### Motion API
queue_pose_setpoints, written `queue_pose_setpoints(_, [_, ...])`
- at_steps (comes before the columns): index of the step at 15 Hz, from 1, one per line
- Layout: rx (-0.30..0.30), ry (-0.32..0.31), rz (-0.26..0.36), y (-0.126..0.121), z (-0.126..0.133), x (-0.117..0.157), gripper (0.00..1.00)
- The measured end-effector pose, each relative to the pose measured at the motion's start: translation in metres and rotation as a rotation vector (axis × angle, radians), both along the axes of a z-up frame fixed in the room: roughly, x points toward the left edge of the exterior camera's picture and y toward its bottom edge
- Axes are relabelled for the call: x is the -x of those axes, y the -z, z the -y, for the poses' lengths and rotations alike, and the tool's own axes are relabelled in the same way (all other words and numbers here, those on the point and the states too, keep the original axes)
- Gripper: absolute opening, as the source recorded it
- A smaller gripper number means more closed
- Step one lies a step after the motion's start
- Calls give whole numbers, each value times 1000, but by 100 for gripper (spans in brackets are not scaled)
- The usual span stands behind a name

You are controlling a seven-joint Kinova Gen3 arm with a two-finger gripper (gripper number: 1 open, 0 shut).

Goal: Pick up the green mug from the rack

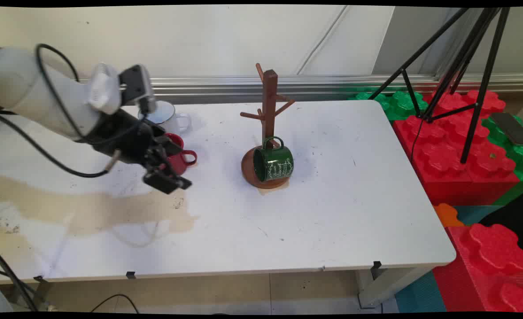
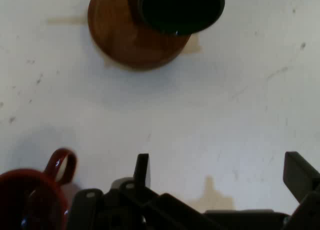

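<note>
text check | green mug hanging on the mug tree had white script lettering on its side, way too small to make out | nothing else had any readable writing

Bare table is seen between the gripper and the wooden mug tree, whose round base is partly covered by a green mug hanging by its handle. A red mug stands just beside the open jaws, with a white mug behind it. The table's right half and near edge are unobstructed; a black tripod stands off the table's far right.
</note>
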State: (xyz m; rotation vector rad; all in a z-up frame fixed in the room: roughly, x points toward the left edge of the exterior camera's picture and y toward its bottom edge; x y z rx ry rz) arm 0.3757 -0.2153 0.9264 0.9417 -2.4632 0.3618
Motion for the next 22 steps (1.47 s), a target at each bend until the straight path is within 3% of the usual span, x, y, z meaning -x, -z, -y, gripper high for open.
queue_pose_setpoints(12, [-21,-111,-119,42,43,54,100])
queue_pose_setpoints(22, [12,-195,-193,61,41,61,100])
